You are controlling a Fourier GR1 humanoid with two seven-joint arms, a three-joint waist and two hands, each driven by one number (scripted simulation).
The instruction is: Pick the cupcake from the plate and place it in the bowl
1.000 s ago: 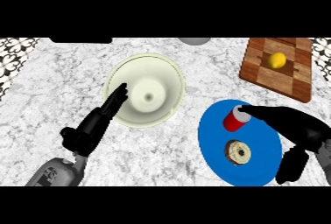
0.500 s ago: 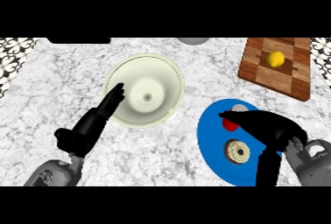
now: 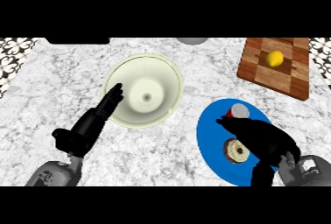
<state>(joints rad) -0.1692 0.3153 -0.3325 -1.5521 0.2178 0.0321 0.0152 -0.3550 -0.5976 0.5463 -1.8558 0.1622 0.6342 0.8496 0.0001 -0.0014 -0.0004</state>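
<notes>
The cupcake (image 3: 237, 112), a small brown-sided cake with a pale round top, sits on the round blue plate (image 3: 213, 151), and the right hand (image 3: 258, 135) is right on it, black fingers curving toward its far side. Whether they have closed on it I cannot tell, because the hand hides the contact. What matters here is direction: the cupcake lies just below the right hand's fingertips in the view, beside the palm, and the wide pale cream bowl (image 3: 143, 90) lies well off to the left of the plate, across open marble table (image 3: 187, 144). So the carry, as I judge it, runs leftward and slightly away from the robot. A red can with a grey top stands on the same plate, just ahead of the fingertips, close enough to get nudged as the hand works. Over on the other side the left hand (image 3: 97, 118) has its fingers straight and together, tips lying over the bowl's left rim; it holds nothing. It is nearer the bowl, but the right hand is the one nearer the cupcake. Far right, a yellow lemon (image 3: 275, 57) rests on a wooden cutting board (image 3: 284, 76), well clear.
</notes>
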